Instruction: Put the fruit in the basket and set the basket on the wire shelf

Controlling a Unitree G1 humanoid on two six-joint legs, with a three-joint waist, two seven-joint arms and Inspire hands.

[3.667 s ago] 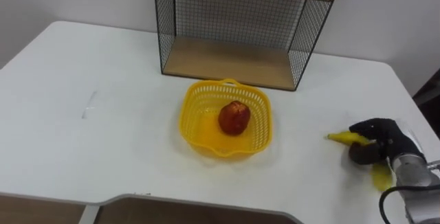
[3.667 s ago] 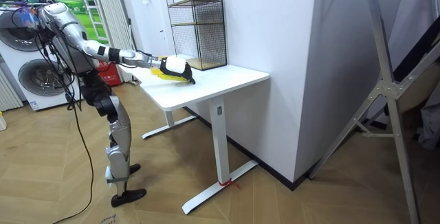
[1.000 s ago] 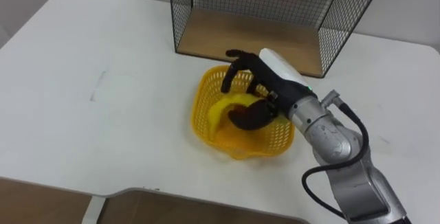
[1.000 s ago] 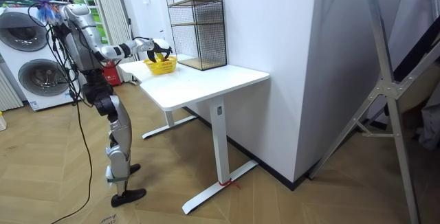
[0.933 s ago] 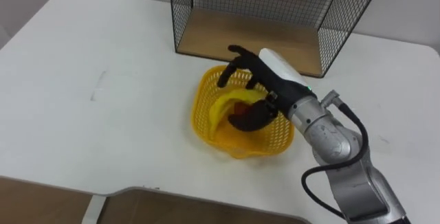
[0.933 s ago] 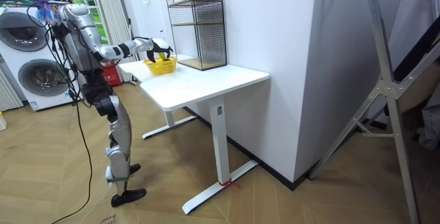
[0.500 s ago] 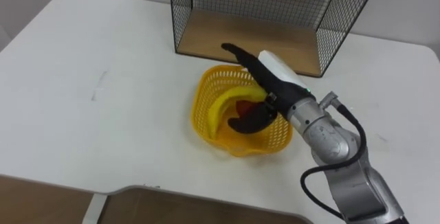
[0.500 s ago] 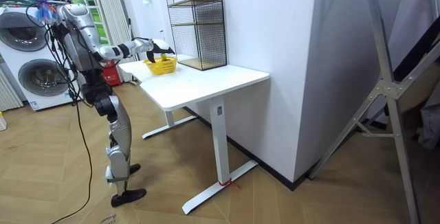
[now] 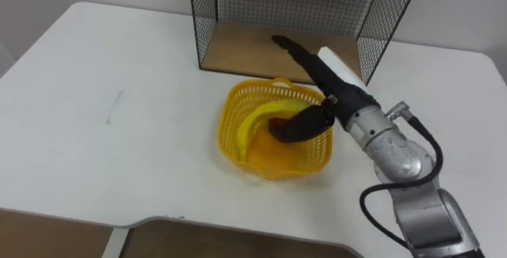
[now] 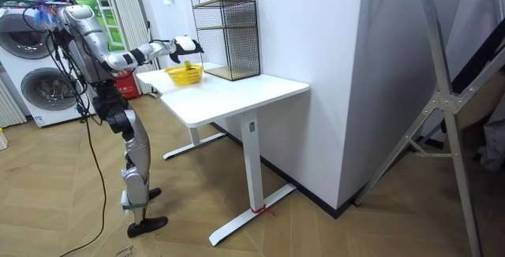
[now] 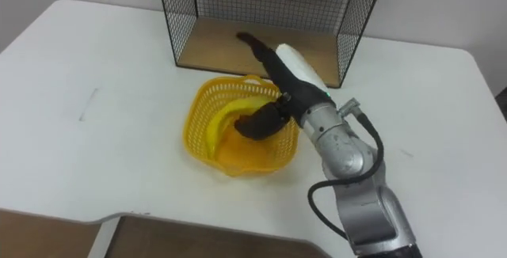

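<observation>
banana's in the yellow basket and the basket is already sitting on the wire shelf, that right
Not quite. The banana is in the yellow basket, but the basket stands on the white table in front of the wire shelf, not on it. The left eye view shows this, with the right robot hand open over the basket.

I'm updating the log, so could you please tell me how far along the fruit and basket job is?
Done: the banana lies in the basket, with a red fruit partly hidden under the thumb of the right hand. In hand: nothing; the right hand is open above the basket. Left: the basket stands on the table before the wire shelf and has yet to go onto it.
</observation>
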